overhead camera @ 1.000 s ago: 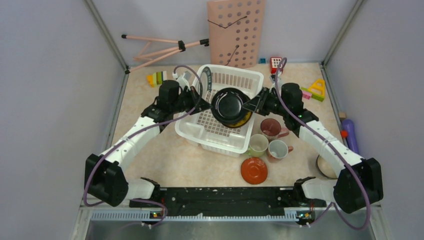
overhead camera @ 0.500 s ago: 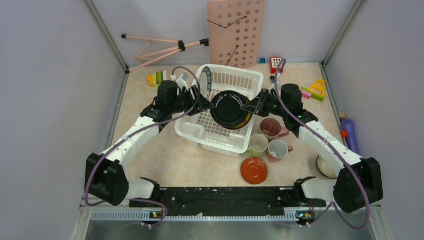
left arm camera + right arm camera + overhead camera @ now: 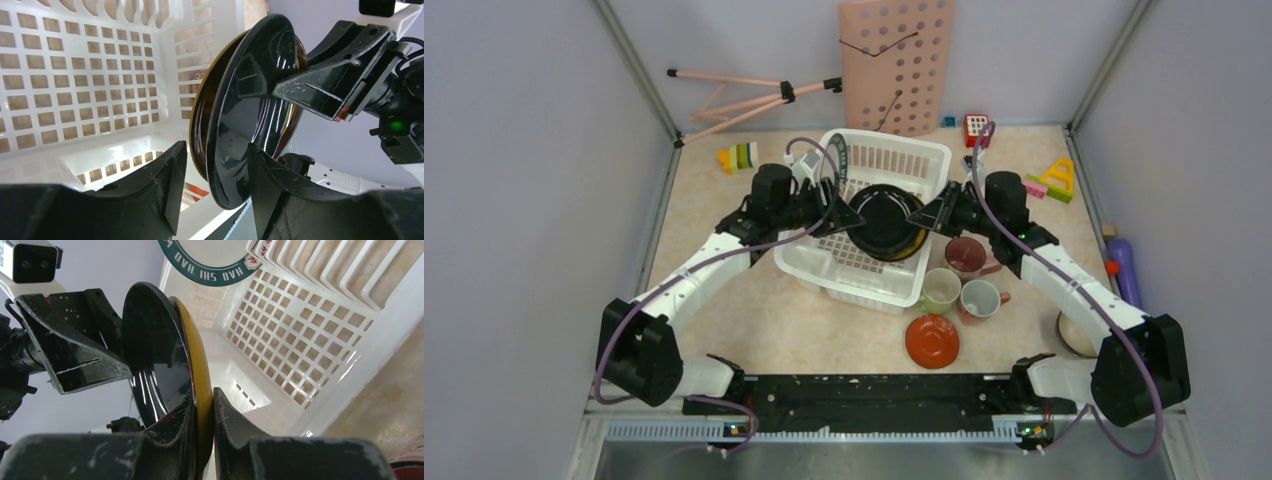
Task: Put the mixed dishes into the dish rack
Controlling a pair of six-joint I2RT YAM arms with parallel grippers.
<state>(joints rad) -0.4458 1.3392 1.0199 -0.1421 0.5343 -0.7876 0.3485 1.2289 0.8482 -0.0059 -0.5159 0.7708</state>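
Note:
The white dish rack (image 3: 864,262) sits mid-table. Over it, a black plate (image 3: 882,218) (image 3: 250,110) and a yellow plate (image 3: 912,246) (image 3: 198,355) are held up roughly flat, the black one on top. My right gripper (image 3: 926,214) (image 3: 204,425) is shut on the yellow plate's rim; the black plate (image 3: 155,355) lies just outside its left finger. My left gripper (image 3: 838,224) (image 3: 216,185) is open, its jaws straddling both plates' edges. A green-rimmed plate (image 3: 836,165) (image 3: 210,265) stands in the rack's far end. On the table are a maroon mug (image 3: 969,257), a pale-green mug (image 3: 941,290), a pink mug (image 3: 980,298) and an orange saucer (image 3: 932,340).
A bowl (image 3: 1072,335) is half hidden by the right arm. A pink perforated board (image 3: 896,65) and a folded tripod (image 3: 744,95) lean at the back wall. Toy blocks (image 3: 739,157) lie back left, more blocks (image 3: 1054,180) back right, and a purple object (image 3: 1124,270) lies at the right wall.
My left gripper has gone from shut to open, then shifted slightly right along the plates. The right gripper keeps its hold and the plates have barely moved.

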